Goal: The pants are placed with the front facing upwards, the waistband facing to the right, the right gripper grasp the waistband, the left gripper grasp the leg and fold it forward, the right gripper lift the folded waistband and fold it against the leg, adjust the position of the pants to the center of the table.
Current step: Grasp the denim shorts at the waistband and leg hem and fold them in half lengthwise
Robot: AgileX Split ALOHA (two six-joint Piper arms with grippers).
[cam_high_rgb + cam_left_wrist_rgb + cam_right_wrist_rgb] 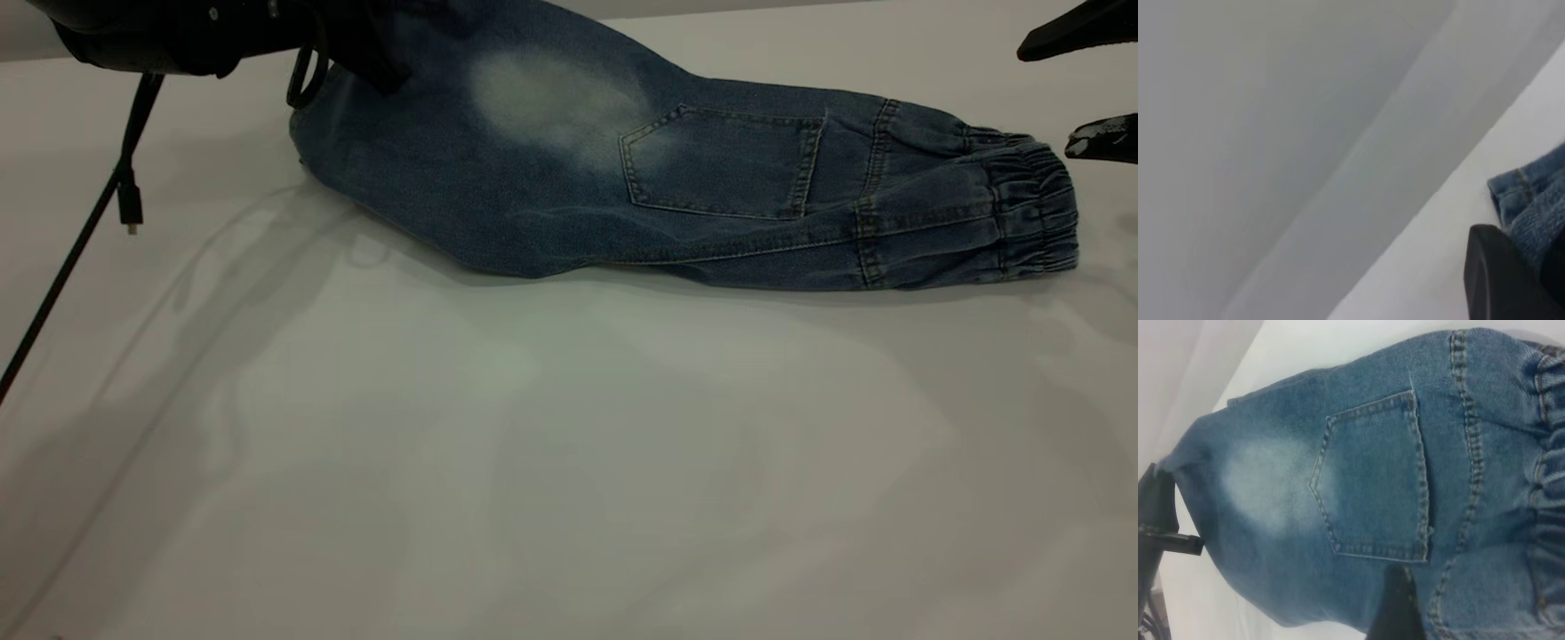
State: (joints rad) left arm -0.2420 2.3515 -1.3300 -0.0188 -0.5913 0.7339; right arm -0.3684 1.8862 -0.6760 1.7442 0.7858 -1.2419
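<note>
Denim pants (622, 178) lie across the far part of the white table (569, 462), already doubled lengthwise so one leg lies on the other, with a square back pocket (720, 164) and a pale faded oval facing up. The gathered waistband (1036, 209) points to the right, flat on the table, and the leg end runs off to the left. There the left pincer (1531, 267) sits at the leg hem; the left wrist view shows a dark finger (1501, 277) pressed against a bunched edge of denim, so it looks closed on the hem, and in the exterior view the cloth at that end rises slightly toward the arm. The right pincer (1080, 89) hangs just beside the waistband without touching it, its two dark fingers spread wide apart, one above the other, empty. In the right wrist view the pocket and the elastic gathers fill the picture, with the pincer looking down on them from close above. By my reading, the forward fold of the leg is finished or nearly so, and the step in hand is the change to the second fold. The next move would call for the right pincer to close on both layers of the waistband, lift them and carry them over toward the leg end, while the left lets go or holds the hem flat; after that the bundle needs shifting nearer, since it lies well toward the far edge.
</note>
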